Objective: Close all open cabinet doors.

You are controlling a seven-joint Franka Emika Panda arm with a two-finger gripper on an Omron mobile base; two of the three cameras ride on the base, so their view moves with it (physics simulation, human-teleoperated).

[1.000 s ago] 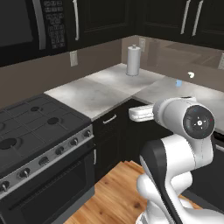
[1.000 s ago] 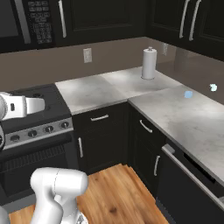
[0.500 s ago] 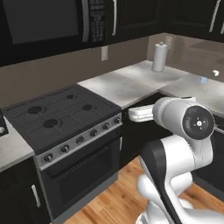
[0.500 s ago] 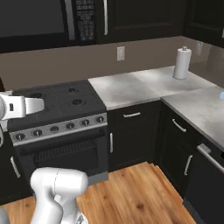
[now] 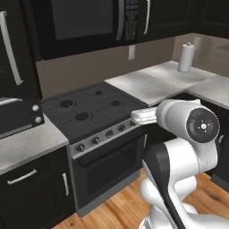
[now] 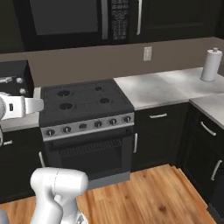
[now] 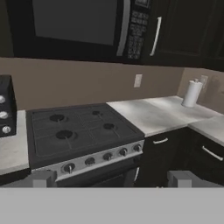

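Facing the stove (image 7: 83, 131), we have no open cabinet doors (image 7: 175, 30) in reach.
Our pincer (image 7: 111, 180) stands apart, empty; the arm could clip the worktop (image 5: 152, 82).

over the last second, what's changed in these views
The whole picture has shifted, so the base moved and the cameras with it, not the things. The stove went from the left edge to mid-view, the paper towel roll slid to the far right, and a toaster oven came into view. The arm kept its folded pose. Nothing was grasped or released; the upper cabinet door at the left looks open.
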